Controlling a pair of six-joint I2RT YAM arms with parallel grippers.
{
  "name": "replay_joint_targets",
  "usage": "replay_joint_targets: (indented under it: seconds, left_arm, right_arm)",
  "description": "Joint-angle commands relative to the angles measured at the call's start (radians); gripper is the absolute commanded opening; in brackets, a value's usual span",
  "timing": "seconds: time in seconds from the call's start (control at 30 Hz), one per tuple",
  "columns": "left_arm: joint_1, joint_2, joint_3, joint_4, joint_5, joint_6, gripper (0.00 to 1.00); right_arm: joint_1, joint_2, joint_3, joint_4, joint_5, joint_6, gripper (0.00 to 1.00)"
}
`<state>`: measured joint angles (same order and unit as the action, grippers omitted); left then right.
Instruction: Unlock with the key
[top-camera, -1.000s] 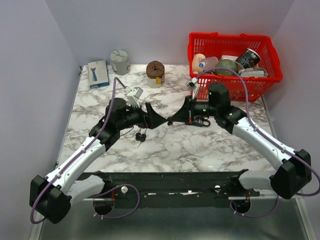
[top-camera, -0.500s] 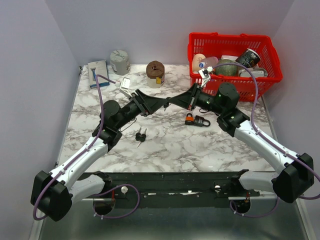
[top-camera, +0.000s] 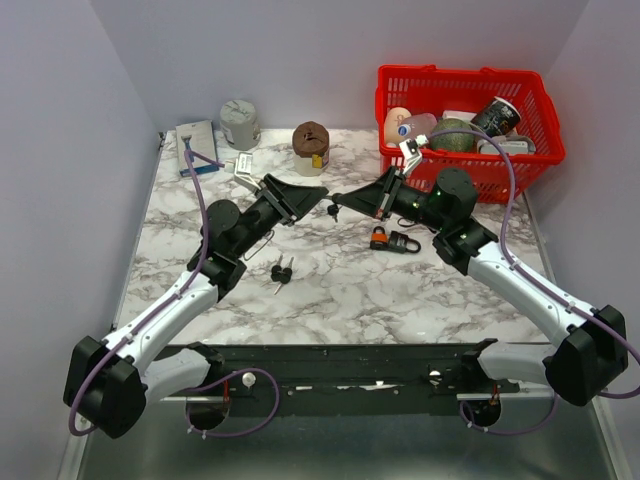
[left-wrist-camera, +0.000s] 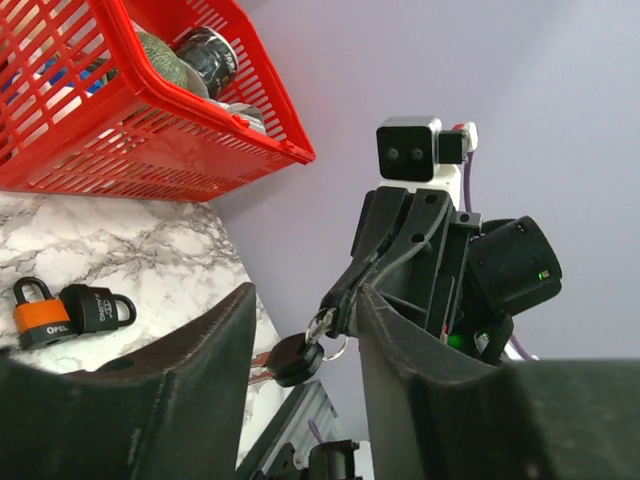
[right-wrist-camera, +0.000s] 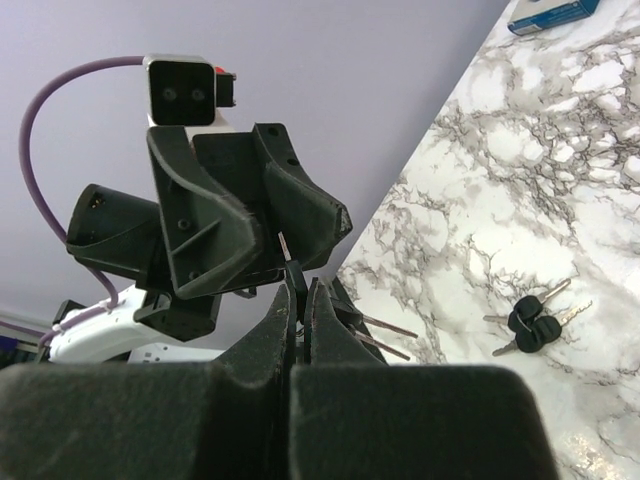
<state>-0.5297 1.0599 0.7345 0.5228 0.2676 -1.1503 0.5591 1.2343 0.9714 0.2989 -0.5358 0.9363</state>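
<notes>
Above a marble table (top-camera: 400, 295), the right gripper (top-camera: 345, 204) pinches a key (left-wrist-camera: 297, 357) tight in midair. The left gripper (top-camera: 318, 197) has its jaws partly apart on either side of it. Two padlocks (top-camera: 395, 241) lie just beside them, spare keys (top-camera: 281, 271) lie nearer the arm bases, and a red basket (top-camera: 385, 100) stands behind.

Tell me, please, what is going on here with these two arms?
The right claw is shut on a bunch of keys, held up in the air. The left claw has its fingers on either side of that bunch, not yet clamped. The two padlocks lie untouched on the marble table.
</notes>
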Motion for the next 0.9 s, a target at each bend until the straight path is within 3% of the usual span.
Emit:
replay_joint_targets:
  seconds: [0.0,0.27,0.43,0.53,0.77,0.87]
  left_arm:
    - [0.0,0.028,0.016,0.031,-0.033,-0.005,0.43]
    - [0.0,0.08,0.059,0.0,0.007,-0.019,0.01]
    - [0.0,0.087,0.062,-0.038,0.005,-0.017,0.0]
    - [0.002,0.11,0.077,-0.076,0.016,-0.005,0.0]
    - [0.027,0.218,0.15,-0.06,0.172,0.024,0.0]
    - [0.04,0.245,0.189,-0.081,0.248,0.061,0.0]
  right_arm:
    - [-0.001,0.008,0.003,0.034,0.008,0.01,0.01]
    - [-0.002,0.021,0.004,0.031,0.0,0.009,0.01]
    - [-0.004,0.031,0.012,-0.017,0.003,-0.013,0.01]
    - [-0.013,0.03,0.023,-0.059,0.005,-0.034,0.12]
    - [-0.082,-0.051,0.001,-0.136,0.02,-0.106,0.67]
    - [-0.149,-0.087,-0.008,-0.182,-0.032,-0.161,0.73]
